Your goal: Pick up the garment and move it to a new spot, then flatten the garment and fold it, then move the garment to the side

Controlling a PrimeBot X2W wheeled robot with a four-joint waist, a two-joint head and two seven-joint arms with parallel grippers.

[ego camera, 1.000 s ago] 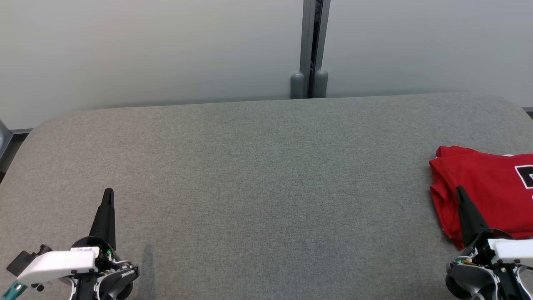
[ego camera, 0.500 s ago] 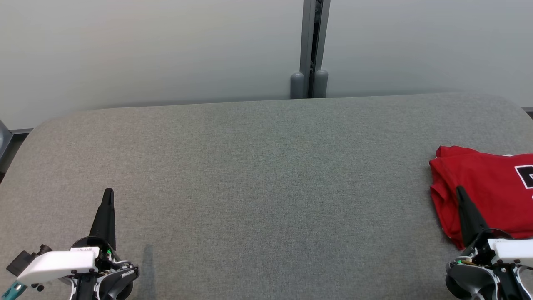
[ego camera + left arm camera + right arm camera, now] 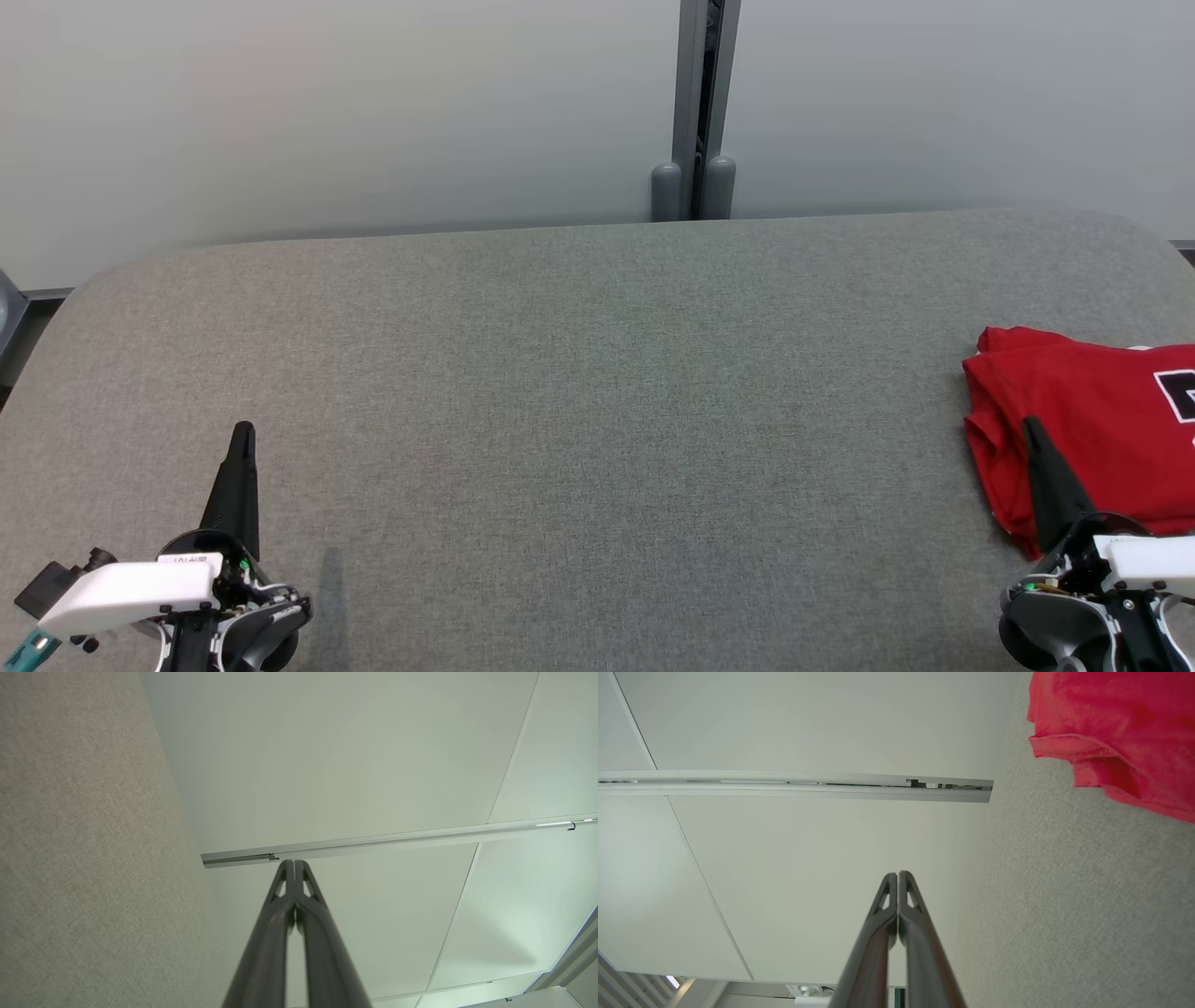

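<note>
A folded red garment (image 3: pixel 1092 420) with a black-and-white print lies at the right edge of the grey fabric table (image 3: pixel 597 392), partly cut off by the head view's border. Its red hem (image 3: pixel 1120 732) also fills the upper right corner of the right wrist view. My right gripper (image 3: pixel 1030 427) stands shut at the lower right, its tip in front of the garment's near left part, holding nothing; the fingers meet at the tip (image 3: pixel 897 874). At the lower left my left gripper (image 3: pixel 243 429) is shut too and empty, tips pressed together (image 3: pixel 294 862).
Pale wall panels rise behind the table, joined by a grey post (image 3: pixel 707 112) at the far edge. The table's rounded far corners drop off at left and right. A wide stretch of grey fabric lies between the two grippers.
</note>
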